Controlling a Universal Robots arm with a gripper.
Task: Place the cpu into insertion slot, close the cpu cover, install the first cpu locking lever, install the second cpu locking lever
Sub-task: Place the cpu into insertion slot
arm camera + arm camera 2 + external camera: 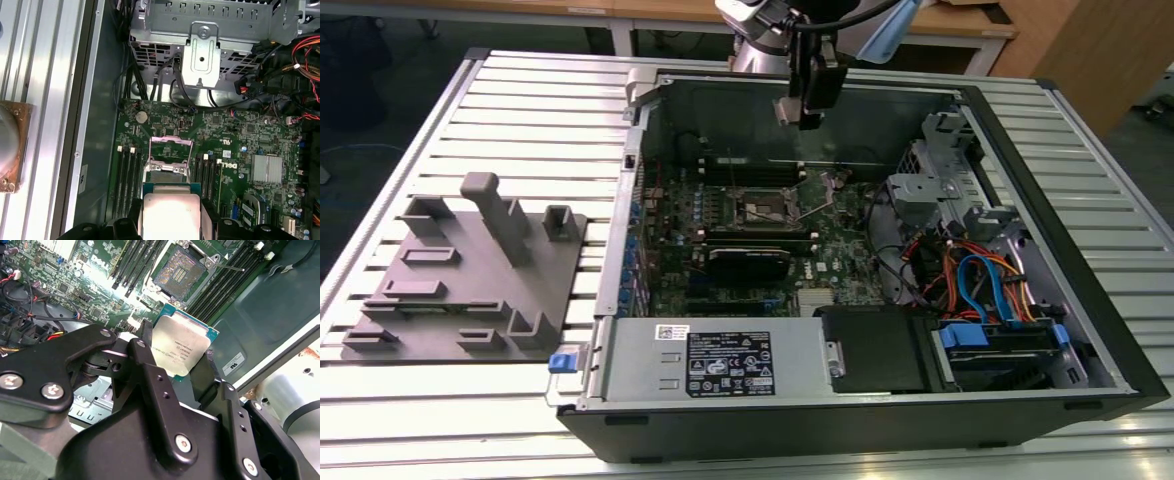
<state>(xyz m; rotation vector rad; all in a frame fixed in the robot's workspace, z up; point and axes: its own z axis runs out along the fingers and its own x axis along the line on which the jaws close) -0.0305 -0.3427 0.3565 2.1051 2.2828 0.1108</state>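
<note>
We're over the open computer case [881, 425], and the gripper [176, 354] has the cpu [182, 340] clamped. In the second wrist view, one black finger [205, 380] presses on one edge of the chip and its partner on the opposite edge. The silvery top faces the camera with a green border round it. So the hand is wide, closed on the chip.

We take the insertion slot [765, 208] as our marker. In the exterior view the gripper hangs well above the slot and beyond it, toward the case's far wall, clearly apart from the socket. In the second wrist view the slot's dark centre lies bare inside its silvery rim. A thin locking lever [227, 268] juts out sideways from one corner of the slot.

In the first wrist view we see the cpu cover [171, 140] lifted up off the slot, and the held chip sits short of the slot. Long black memory slots [127, 175] run along both sides of the slot. To the exterior view's left of the slot, outside the case, a grey fixture block [467, 290] sits on the slatted table [480, 90].
</note>
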